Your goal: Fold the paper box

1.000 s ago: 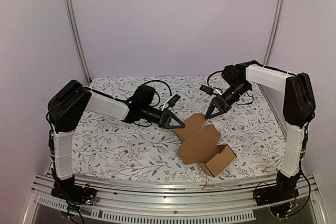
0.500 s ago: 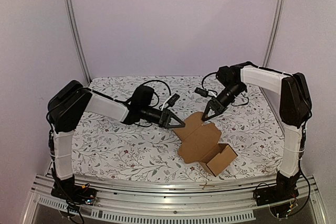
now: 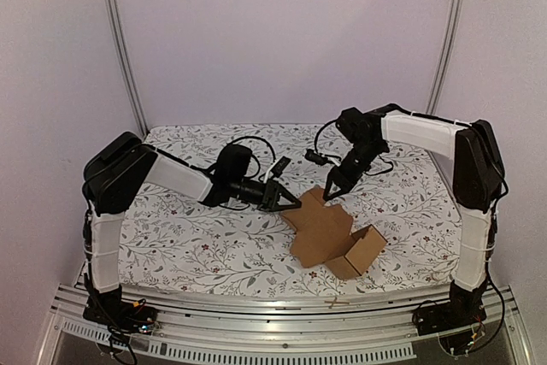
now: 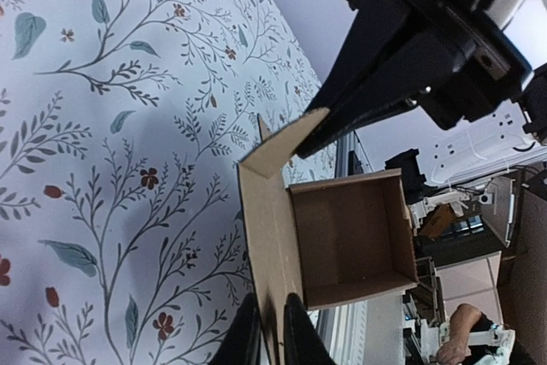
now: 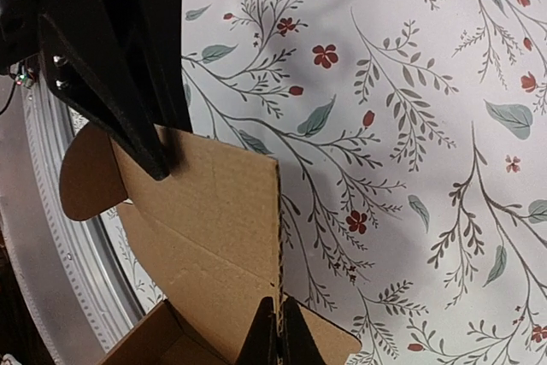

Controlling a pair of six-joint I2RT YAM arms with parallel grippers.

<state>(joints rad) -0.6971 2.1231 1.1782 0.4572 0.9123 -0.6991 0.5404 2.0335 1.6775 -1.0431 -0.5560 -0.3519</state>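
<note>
I see the paper box (image 3: 323, 230) half-folded on my floral worktop (image 3: 188, 237), right of centre toward the near edge, left gripper (image 3: 296, 204) meeting its left flap, right gripper (image 3: 330, 196) tipped down onto its far flap

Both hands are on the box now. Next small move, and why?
Likely lift the right hand, swinging its pinched panel up and over toward the open tray end of the paper box. The right hand is shut on that panel's edge. The left hand is opening to release a neighbouring edge. The panel is not yet folded over the tray.
</note>
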